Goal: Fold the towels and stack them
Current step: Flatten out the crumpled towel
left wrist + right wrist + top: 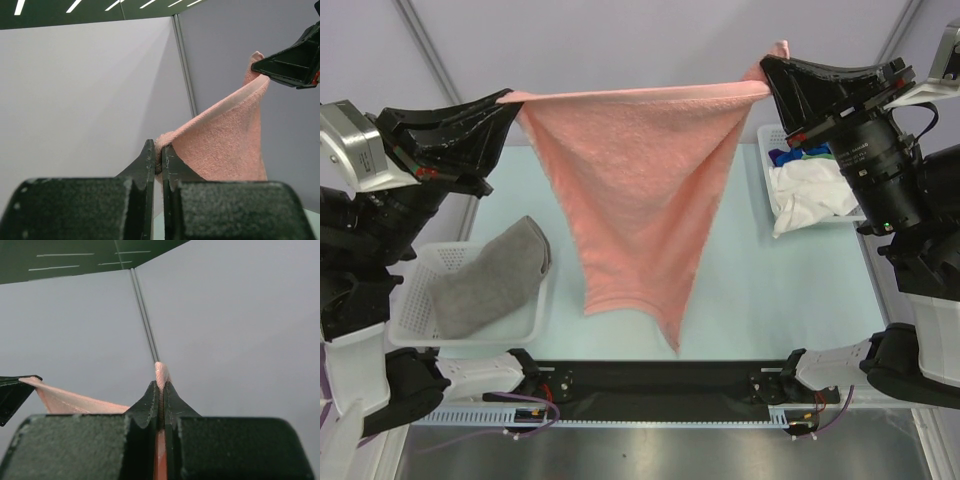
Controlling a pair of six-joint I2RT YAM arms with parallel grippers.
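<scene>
1. Salmon pink towel (638, 190) hangs in the air above the middle of the counter, with its top edge stretched between the two arms; the lower part narrows to a point toward the near edge and appears to hang clear of the surface
2. Left gripper (508, 98): fingers closed tight on one top corner, cloth bunched between the tips
3. Right gripper (768, 78): fingers pinched closed on the other top corner, a tuft protruding past the tips
4. The step in hand is judged to be spreading the towel before laying it flat for the first fold
5. Hold both corners level and the top edge taut, so that the gathered lower part can fall open
6. Set the hanging end down first, then lay the rest flat without slack
7. Steer clear of the grey towel (490, 280) in the white basket (420, 262) at the near left corner, and of the white towel (810, 200) in the second basket (762, 150) at the right edge
</scene>
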